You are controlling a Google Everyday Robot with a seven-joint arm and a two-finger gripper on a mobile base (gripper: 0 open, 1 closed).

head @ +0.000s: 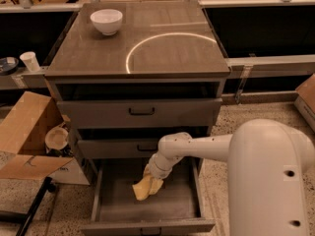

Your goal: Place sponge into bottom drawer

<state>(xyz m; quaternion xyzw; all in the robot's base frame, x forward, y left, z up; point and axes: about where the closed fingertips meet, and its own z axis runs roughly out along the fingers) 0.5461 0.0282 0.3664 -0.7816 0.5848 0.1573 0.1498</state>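
The bottom drawer (113, 208) is pulled open below the two drawers with black handles. The pale-yellow sponge (143, 188) is inside the drawer, near the middle of its floor, tilted. My gripper (151, 173) reaches down into the drawer at the end of the white arm and holds the sponge. The gripper is mostly hidden by the arm's wrist and the sponge.
A white bowl (106, 21) stands on the cabinet top (162, 53) at the back left. An open cardboard box (29, 141) lies on the floor left of the cabinet. A paper cup (30, 61) stands on a shelf at the far left. My white arm base (270, 181) fills the lower right.
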